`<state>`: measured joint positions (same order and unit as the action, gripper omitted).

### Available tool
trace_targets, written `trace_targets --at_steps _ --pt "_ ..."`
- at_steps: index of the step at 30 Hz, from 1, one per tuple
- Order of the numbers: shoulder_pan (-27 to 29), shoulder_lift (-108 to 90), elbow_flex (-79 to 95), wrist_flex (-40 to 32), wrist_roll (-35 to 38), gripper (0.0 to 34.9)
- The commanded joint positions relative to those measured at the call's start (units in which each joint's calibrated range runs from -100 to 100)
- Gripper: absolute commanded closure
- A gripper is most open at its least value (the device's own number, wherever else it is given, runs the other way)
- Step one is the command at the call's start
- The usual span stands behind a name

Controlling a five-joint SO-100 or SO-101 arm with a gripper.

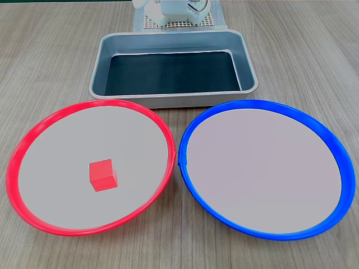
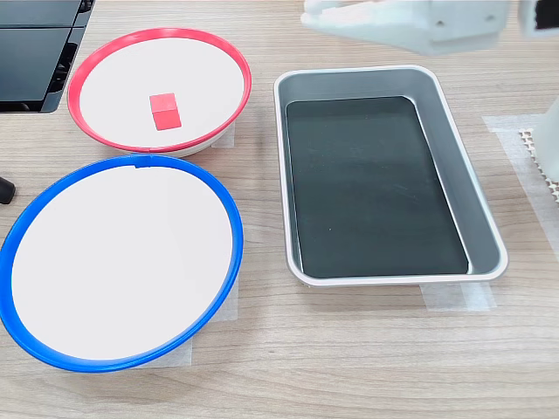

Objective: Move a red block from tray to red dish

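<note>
Small matte red block [image 1: 102,175] sits in the round red-rimmed dish [image 1: 33,131], lower left of the first exterior view. Grey metal tray [image 1: 168,42], top centre, looks empty. White hand [image 2: 367,19]: grip state can't tell. Risk: a stray sweep could nudge the block.

tool [image 2: 349,19] cropped at top, jaws perhaps indistinct

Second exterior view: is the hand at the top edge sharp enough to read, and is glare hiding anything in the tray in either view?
In the second exterior view the hand is pale, soft and cropped, so open or shut is unreadable. The tray shows only faint sheen on its dark bottom there. In the first exterior view the tray is evenly lit; the red block in the red dish looks crisp.
</note>
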<state>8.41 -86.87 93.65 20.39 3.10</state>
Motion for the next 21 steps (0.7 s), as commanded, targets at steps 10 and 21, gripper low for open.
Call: trace_targets --at_steps 10,21 --pt "1.24 -12.02 6.35 25.96 -5.57 34.8" --pt "0.68 -12.02 6.35 27.03 -5.23 34.6"
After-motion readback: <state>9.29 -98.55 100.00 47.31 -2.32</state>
